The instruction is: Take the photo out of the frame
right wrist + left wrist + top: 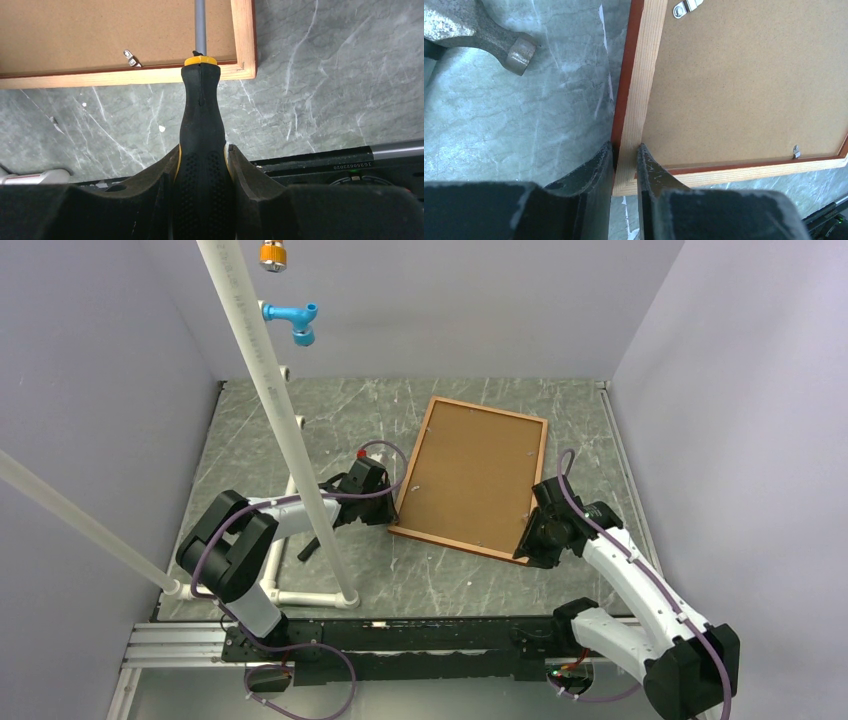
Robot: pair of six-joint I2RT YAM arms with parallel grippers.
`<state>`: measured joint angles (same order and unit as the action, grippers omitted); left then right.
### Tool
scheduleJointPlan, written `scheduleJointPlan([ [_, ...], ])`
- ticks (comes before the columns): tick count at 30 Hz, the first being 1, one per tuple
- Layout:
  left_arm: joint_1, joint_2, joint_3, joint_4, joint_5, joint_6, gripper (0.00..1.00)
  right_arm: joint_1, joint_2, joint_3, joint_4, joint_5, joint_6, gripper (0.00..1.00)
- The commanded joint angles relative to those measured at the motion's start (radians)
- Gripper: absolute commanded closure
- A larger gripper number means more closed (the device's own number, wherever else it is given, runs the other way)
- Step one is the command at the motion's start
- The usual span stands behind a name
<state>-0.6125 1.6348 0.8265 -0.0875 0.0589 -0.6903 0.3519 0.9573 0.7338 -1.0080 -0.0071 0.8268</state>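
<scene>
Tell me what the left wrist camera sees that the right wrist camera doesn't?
Only the left wrist view: a hammer head on the table, and the left jaws pinching a side rail of the frame near its corner. Only the right wrist view: a screwdriver gripped in the right jaws, its grey shaft reaching over the frame. Both: the frame lying face down, the photo's brown backing, small metal clips and the marbled table.

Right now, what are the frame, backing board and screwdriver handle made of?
frame: seemingly wood, bare grain on back, red-brown coated edge.
backing board: likely fibreboard, speckled matte brown.
screwdriver handle: probably rubbery plastic, dimpled matte black, yellow collar.
</scene>
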Motion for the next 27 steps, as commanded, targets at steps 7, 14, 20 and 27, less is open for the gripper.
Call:
scheduleJointPlan([
  [7, -0.001, 0.017, -0.004, -0.032, -0.007, 0.020, 1.00, -0.005, 0.010, -0.001, -0.006, 0.054, 0.013, 1.00],
  [14, -0.001, 0.026, 0.006, -0.066, -0.031, 0.012, 1.00, -0.005, 0.011, 0.012, -0.028, 0.140, 0.018, 1.00],
  [20, -0.001, 0.039, 0.010, -0.068, -0.020, 0.017, 1.00, -0.004, 0.049, -0.036, 0.078, 0.124, 0.014, 1.00],
  [27, 0.000, 0.038, 0.011, -0.063, -0.008, 0.029, 1.00, -0.005, 0.067, -0.083, 0.254, 0.051, -0.072, 1.00],
])
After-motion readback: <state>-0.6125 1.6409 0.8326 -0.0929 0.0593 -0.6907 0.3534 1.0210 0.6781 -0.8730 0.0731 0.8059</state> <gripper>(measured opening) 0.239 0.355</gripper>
